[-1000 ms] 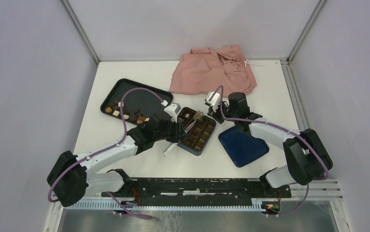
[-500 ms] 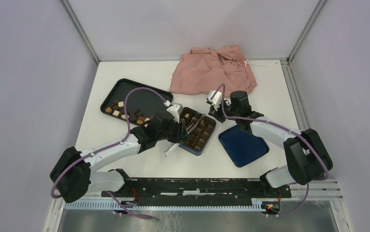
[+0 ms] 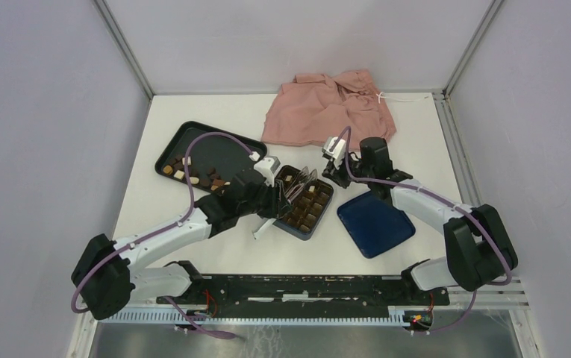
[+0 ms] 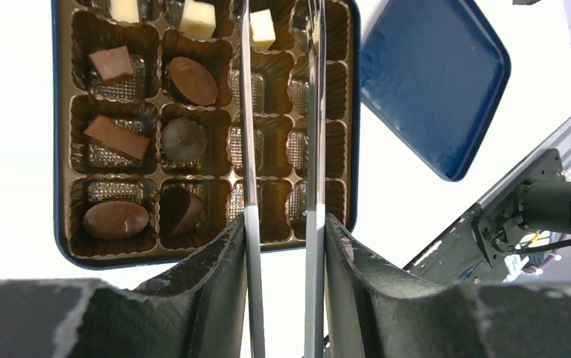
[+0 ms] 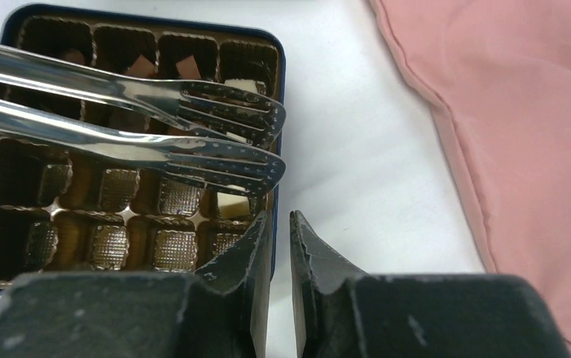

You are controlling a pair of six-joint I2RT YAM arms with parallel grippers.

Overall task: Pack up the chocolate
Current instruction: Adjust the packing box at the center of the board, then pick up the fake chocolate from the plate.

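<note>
Nine chocolates in box, corner oval lying along its edge; left gripper clamps tongs; right gripper barely ajar, empty.

Robot lab test cell: white table boxed in by plain grey walls and aluminium frame posts. Left arm and right arm bolted to a black rail, with purple cables running along them.

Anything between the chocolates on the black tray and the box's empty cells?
Yes, the left hand. The box is open, its lid lies beside it, and only the tongs in the left hand hang over the empty cells.
</note>
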